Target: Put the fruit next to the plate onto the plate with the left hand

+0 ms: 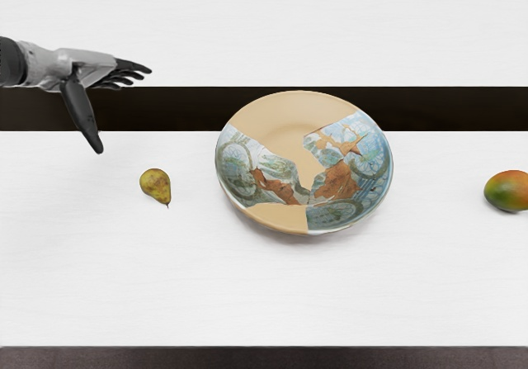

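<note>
The left hand [93,73] hangs at the far left, fingers spread wide, thumb pointing down, holding nothing. Below and to its right the pear [155,186] lies on the surface [264,290], near the plate [280,115] but apart from it. A mango [506,191] sits at the right edge.

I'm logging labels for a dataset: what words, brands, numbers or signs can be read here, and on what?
None can be read. The plate bears only a painted pattern, no letters; the pear, the mango, the table and the left hand show no markings.
</note>
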Tool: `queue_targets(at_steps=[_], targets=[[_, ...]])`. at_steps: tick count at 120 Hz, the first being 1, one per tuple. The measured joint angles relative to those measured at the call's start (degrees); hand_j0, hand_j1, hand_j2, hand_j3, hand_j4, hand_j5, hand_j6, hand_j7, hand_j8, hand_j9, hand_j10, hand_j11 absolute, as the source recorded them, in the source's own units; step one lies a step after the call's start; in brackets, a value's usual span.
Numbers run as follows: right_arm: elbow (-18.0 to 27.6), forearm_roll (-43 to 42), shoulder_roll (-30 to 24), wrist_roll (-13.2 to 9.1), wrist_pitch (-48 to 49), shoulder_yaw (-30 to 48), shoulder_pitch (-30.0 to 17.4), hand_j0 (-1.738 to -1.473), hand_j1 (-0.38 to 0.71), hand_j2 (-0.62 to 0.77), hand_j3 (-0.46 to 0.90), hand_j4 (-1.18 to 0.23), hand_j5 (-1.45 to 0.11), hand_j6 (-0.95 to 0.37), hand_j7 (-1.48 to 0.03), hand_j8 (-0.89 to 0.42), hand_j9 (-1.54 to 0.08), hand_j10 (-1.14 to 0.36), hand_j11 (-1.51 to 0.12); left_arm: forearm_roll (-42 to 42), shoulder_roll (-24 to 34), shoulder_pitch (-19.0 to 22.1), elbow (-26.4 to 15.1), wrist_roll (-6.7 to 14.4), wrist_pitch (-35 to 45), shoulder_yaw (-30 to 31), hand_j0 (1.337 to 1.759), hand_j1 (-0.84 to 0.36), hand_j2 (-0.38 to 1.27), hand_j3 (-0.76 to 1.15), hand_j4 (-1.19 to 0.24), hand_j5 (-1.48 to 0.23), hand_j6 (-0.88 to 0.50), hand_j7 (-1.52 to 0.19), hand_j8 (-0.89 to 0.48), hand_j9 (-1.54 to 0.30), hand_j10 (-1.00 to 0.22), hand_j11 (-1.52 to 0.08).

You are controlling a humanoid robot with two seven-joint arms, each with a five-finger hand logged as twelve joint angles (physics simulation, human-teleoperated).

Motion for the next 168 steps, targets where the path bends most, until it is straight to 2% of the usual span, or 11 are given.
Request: queue_targets(at_steps=[16, 28, 33, 37, 44, 51, 59, 81, 104, 130, 168], targets=[[0.01, 0.00, 0.00, 0.00, 0.00, 0.00, 0.00, -1.658, -0.35, 0.00, 0.00, 0.00, 0.00, 0.00, 0.00, 0.00, 0.00, 0.00, 0.00, 4.17, 1.46, -1.55, -5.75, -0.13, 0.00, 2.25, 1.658, 0.32, 0.01, 0.00, -0.02, -0.03, -0.03, -0.03, -0.03, -0.03, -0.02, -0.03], [0.01, -0.02, 0.00, 0.00, 0.01, 0.00, 0.00, -1.658, -0.35, 0.00, 0.00, 0.00, 0.00, 0.00, 0.00, 0.00, 0.00, 0.00, 0.00, 7.27, 1.14, -2.32, -8.03, -0.39, 0.00, 5.55, 1.658, 0.32, 0.01, 0.00, -0.03, -0.03, -0.03, -0.03, -0.03, -0.03, -0.02, -0.03], [0.01, -0.01, 0.00, 0.00, 0.00, 0.00, 0.00, -1.658, -0.35, 0.00, 0.00, 0.00, 0.00, 0.00, 0.00, 0.00, 0.00, 0.00, 0.00, 8.66, 0.76, -2.64, -8.54, -0.48, 0.00, 7.31, 1.658, 0.32, 0.01, 0.00, -0.03, -0.03, -0.03, -0.03, -0.03, -0.03, -0.02, -0.03], [0.01, -0.01, 0.00, 0.00, 0.00, 0.00, 0.00, -1.658, -0.35, 0.00, 0.00, 0.00, 0.00, 0.00, 0.00, 0.00, 0.00, 0.00, 0.00, 9.98, -0.38, -4.80, -8.83, -0.60, 0.01, 9.86, 1.658, 0.32, 0.01, 0.00, -0.03, -0.03, -0.03, -0.03, -0.03, -0.03, -0.02, -0.03], [0.01, -0.01, 0.00, 0.00, 0.00, 0.00, 0.00, -1.658, -0.35, 0.00, 0.00, 0.00, 0.00, 0.00, 0.00, 0.00, 0.00, 0.00, 0.00, 12.13, -1.33, -6.20, -9.16, -1.18, 0.01, 13.84, 1.658, 0.32, 0.01, 0.00, -0.03, -0.03, -0.03, -0.03, -0.03, -0.03, -0.03, -0.03], [0.01, -0.01, 0.00, 0.00, 0.00, 0.00, 0.00, -1.658, -0.35, 0.00, 0.00, 0.00, 0.00, 0.00, 0.00, 0.00, 0.00, 0.00, 0.00, 13.67, -2.67, -9.62, -9.35, -2.26, 0.01, 18.49, 1.658, 0.32, 0.01, 0.00, -0.03, -0.03, -0.03, -0.03, -0.03, -0.03, -0.02, -0.03], [0.01, -0.01, 0.00, 0.00, 0.00, 0.00, 0.00, -1.658, -0.35, 0.00, 0.00, 0.00, 0.00, 0.00, 0.00, 0.00, 0.00, 0.00, 0.00, 14.64, -3.78, -11.73, -9.47, -3.34, 0.01, 22.98, 1.658, 0.32, 0.01, 0.00, -0.03, -0.03, -0.03, -0.03, -0.03, -0.03, -0.02, -0.03], [0.01, -0.01, 0.00, 0.00, 0.00, 0.00, 0.00, -1.658, -0.35, 0.00, 0.00, 0.00, 0.00, 0.00, 0.00, 0.00, 0.00, 0.00, 0.00, 15.33, -6.95, -13.31, -9.53, -4.87, 0.55, 28.71, 1.658, 0.32, 0.00, 0.00, -0.03, -0.03, -0.03, -0.03, -0.03, -0.03, -0.02, -0.03], [0.01, 0.00, 0.00, 0.00, 0.00, 0.00, 0.00, -1.658, -0.35, 0.00, 0.00, 0.00, 0.00, 0.00, 0.00, 0.00, 0.00, 0.00, 0.00, 16.04, -9.74, -12.88, -8.79, -5.13, 7.09, 31.90, 1.658, 0.32, 0.01, 0.00, -0.03, -0.03, -0.03, -0.03, -0.03, -0.03, -0.03, -0.03], [0.01, -0.02, 0.00, 0.00, 0.00, 0.00, 0.00, -1.658, -0.35, 0.00, 0.00, 0.00, 0.00, 0.00, 0.00, 0.00, 0.00, 0.00, 0.00, 16.86, -11.61, -10.41, -5.16, -5.18, 15.30, 34.21, 1.658, 0.31, 0.01, 0.00, -0.04, -0.04, -0.04, -0.04, -0.04, -0.04, -0.04, -0.04], [0.01, 0.00, 0.00, 0.00, 0.00, 0.00, 0.00, -1.658, -0.35, 0.00, 0.00, 0.00, 0.00, 0.00, 0.00, 0.00, 0.00, 0.00, 0.00, 18.80, -14.45, -9.10, -3.75, -5.10, 22.62, 38.22, 1.658, 0.19, 0.03, 0.00, -0.14, -0.17, -0.14, -0.17, -0.14, -0.17, -0.13, -0.17]])
